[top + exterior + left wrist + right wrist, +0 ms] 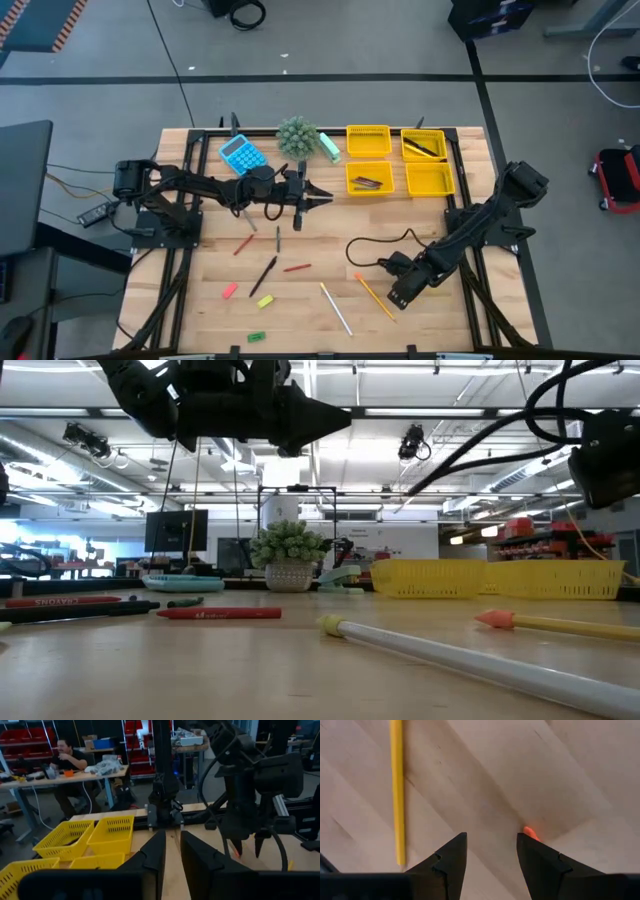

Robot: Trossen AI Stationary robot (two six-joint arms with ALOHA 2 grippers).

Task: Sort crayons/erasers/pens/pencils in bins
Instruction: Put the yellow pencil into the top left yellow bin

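A whitish pencil (470, 657) lies closest to the low camera, an orange-tipped pencil (374, 295) just behind it. The right gripper (399, 297) hovers beside that pencil's near end, fingers partly open and empty — the shaft running diagonally away from it. Its wrist view shows the orange tip (530, 833) at the fingers. The left gripper (322, 198) — slightly parted, holding nothing — hangs near the bins (368, 141).

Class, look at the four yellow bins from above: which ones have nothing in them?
The front right bin, the one nearest the right arm, and the back left bin. They show only bare yellow floor, while the back right bin and the front left bin hold dark sticks.
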